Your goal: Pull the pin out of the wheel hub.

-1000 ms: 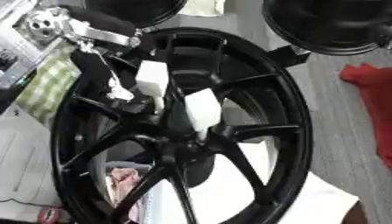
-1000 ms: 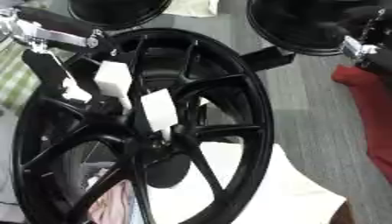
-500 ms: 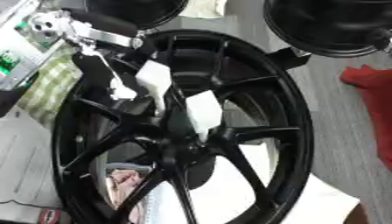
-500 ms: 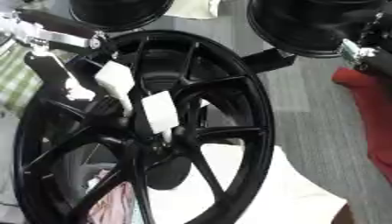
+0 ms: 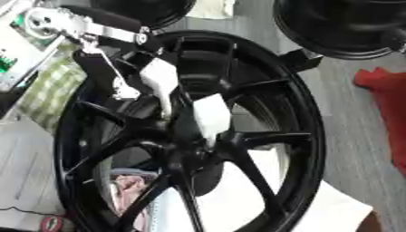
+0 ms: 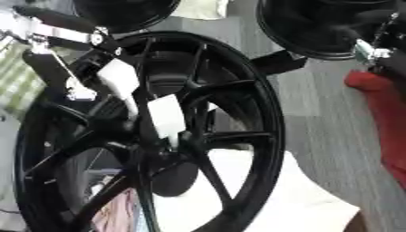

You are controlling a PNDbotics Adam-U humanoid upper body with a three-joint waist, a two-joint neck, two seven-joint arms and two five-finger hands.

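Note:
A large black spoked wheel (image 5: 305, 136) stands tilted and fills both views, its hub (image 5: 190, 145) at the centre. Two white pieces (image 5: 158, 79) (image 5: 210, 115) stand side by side in the wheel, the lower one ending just above the hub; I cannot make out which part is the pin. My left arm comes in from the upper left, and my left hand (image 5: 103, 74) reaches between the upper-left spokes, beside the upper white piece. Of my right arm only a silver joint (image 6: 371, 49) shows at the upper right. A dark part (image 6: 277, 61) touches the rim there.
Two more black round wheels (image 5: 349, 27) (image 6: 127, 11) lie behind. A red cloth (image 5: 384, 108) is on the grey floor at the right. A green checked cloth (image 5: 47, 90) lies at the left, white sheets (image 5: 341, 208) under the wheel, and a pink cloth (image 5: 127, 190) shows through the spokes.

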